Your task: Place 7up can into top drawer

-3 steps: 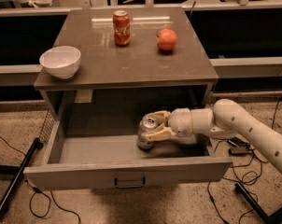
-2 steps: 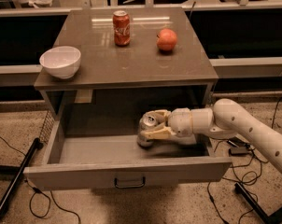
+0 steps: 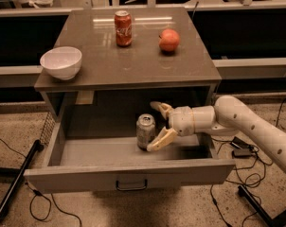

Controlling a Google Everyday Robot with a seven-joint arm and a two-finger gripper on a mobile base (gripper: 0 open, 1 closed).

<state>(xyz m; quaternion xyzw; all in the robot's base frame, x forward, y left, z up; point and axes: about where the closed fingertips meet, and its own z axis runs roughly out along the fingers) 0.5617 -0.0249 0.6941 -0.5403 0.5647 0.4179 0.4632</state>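
Note:
The 7up can, pale silver with a silver top, stands upright on the floor of the open top drawer, right of the middle. My gripper reaches into the drawer from the right and is open. One finger sits above and behind the can, the other finger lies low at the can's right side. The can stands free just left of the fingers. The drawer is pulled out, with its dark handle at the middle of the front panel.
On the cabinet top stand a red cola can, a red apple and a white bowl at the left edge. Cables and dark stand legs lie on the floor on both sides.
The fingers were closed around the can before; now they have spread apart and the can stands on the drawer floor by itself. The arm has barely moved.

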